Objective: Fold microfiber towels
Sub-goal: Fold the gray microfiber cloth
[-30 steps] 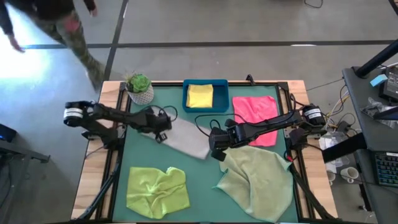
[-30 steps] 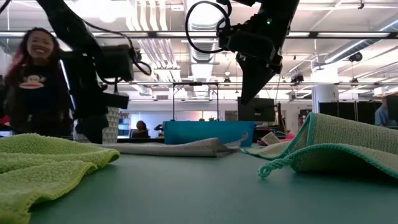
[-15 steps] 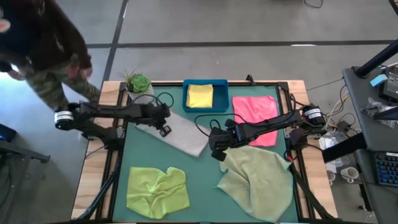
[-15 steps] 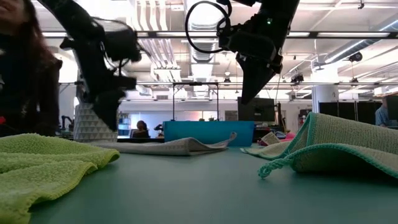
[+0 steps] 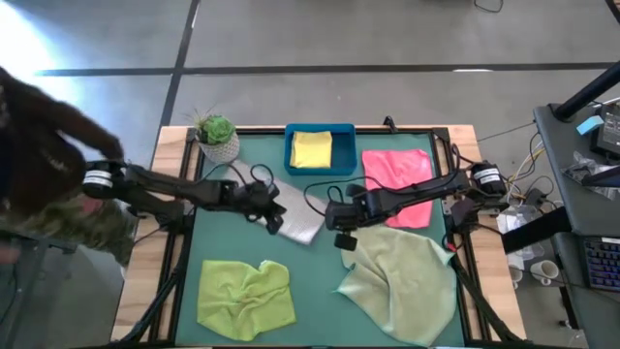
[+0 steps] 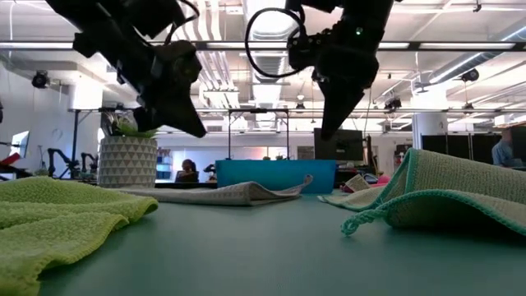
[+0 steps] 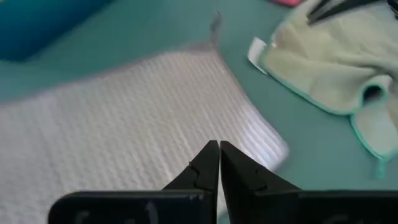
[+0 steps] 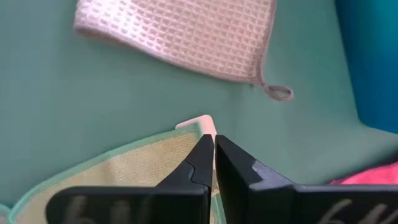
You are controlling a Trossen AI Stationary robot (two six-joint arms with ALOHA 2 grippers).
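The light grey towel (image 5: 302, 223) lies flat mid-table, folded, a hanging loop (image 8: 280, 93) at one corner. My left gripper (image 5: 275, 223) hangs shut above it (image 7: 219, 144), clear of the cloth (image 6: 197, 130). My right gripper (image 5: 343, 240) is shut and empty, raised (image 6: 325, 131) over the labelled corner (image 8: 196, 123) of the rumpled sage green towel (image 5: 402, 281). The lime green towel (image 5: 244, 296) lies crumpled near left. The pink towel (image 5: 399, 174) lies flat at the far right. The yellow towel (image 5: 312, 149) rests folded in the blue tray (image 5: 292, 167).
A potted plant (image 5: 217, 138) stands at the table's far left corner. A person stands off the table's left side. Bare green mat (image 5: 315, 281) shows between the lime and sage towels.
My left gripper has risen from close to the table and swung toward the table's right, over the grey towel, tipping up nearer to level; it stays shut. The grey towel has shifted a little to the left. The person beside the table has stepped toward its near left.
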